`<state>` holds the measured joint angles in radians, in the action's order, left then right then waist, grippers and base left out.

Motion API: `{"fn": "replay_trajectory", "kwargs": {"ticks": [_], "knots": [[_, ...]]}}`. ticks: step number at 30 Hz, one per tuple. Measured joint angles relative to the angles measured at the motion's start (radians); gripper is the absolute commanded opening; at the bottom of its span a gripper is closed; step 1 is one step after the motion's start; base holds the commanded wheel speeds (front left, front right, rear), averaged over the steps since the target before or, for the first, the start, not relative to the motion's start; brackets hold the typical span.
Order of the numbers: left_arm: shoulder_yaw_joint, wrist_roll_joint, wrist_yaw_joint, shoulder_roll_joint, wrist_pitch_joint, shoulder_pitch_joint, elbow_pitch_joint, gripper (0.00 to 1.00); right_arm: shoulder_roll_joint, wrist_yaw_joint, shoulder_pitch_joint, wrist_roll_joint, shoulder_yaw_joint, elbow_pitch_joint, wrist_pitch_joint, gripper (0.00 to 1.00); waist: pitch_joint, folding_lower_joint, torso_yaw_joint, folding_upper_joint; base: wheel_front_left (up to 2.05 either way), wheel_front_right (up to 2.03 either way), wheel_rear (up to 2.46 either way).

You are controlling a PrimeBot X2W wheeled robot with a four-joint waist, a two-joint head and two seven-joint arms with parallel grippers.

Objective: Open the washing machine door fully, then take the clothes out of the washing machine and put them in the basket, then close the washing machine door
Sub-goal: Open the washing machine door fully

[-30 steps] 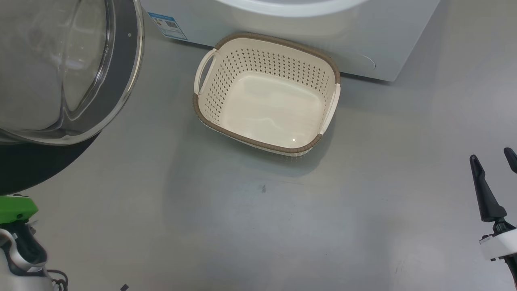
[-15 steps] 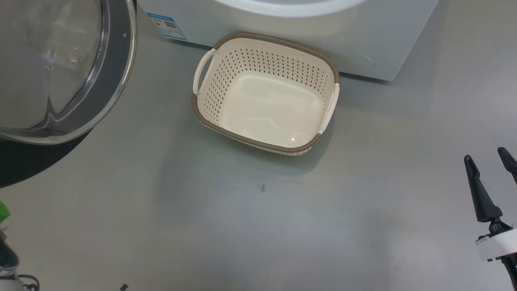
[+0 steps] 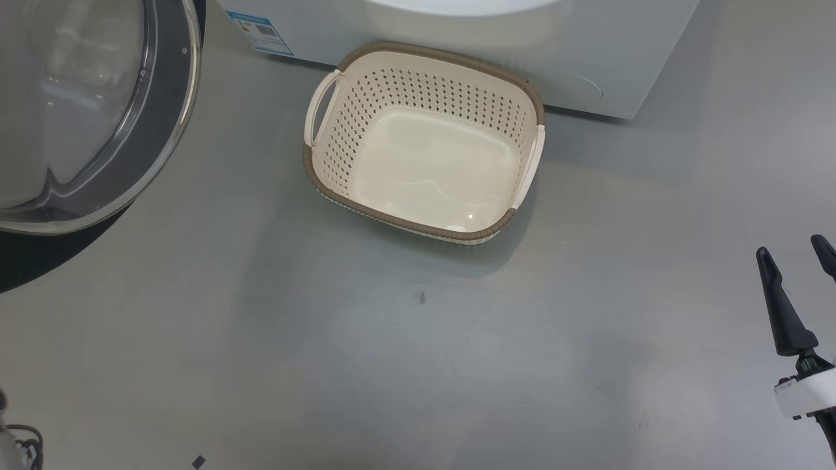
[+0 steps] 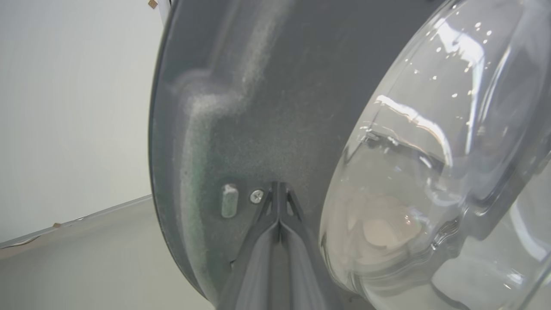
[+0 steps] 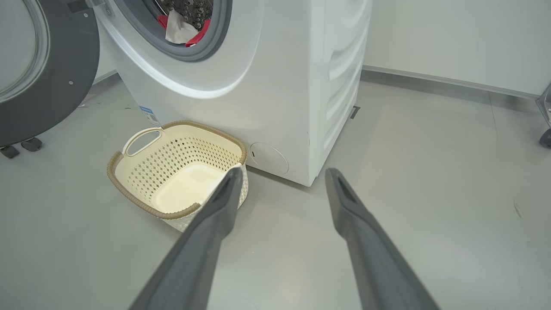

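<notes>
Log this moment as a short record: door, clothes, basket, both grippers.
door: open, swung out at the robot's left
clothes: red and white, inside the washer
basket: empty, on the floor before the washer
left gripper: shut, tips at the door's inner face, beside a screw
right gripper: open, empty, above the floor

Cream basket, washing machine on floor
</notes>
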<state>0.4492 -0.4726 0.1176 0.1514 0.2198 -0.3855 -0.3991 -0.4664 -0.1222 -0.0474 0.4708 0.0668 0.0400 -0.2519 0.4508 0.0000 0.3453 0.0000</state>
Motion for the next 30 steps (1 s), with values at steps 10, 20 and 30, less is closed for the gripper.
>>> {"fn": "replay_trajectory", "kwargs": {"ticks": [10,20,30], "knots": [[-0.063,0.026,-0.027,-0.007,0.005,-0.011,-0.005,0.0,0.032,0.0,0.021,0.004,0.003,0.015,0.0,1.0,-0.042,-0.0001,-0.003,0.0,0.0,0.0,0.0],[-0.172,0.104,-0.068,-0.02,0.011,-0.002,-0.014,0.0,0.107,0.0,0.055,0.003,-0.002,0.057,0.0,1.0,-0.132,0.0,-0.011,0.0,0.0,0.0,0.0],[-0.295,0.178,-0.107,-0.057,0.011,0.056,-0.012,0.0,0.179,0.002,0.063,0.003,-0.029,0.107,0.0,1.0,-0.248,0.0,-0.039,0.0,0.0,0.0,0.0]]}}
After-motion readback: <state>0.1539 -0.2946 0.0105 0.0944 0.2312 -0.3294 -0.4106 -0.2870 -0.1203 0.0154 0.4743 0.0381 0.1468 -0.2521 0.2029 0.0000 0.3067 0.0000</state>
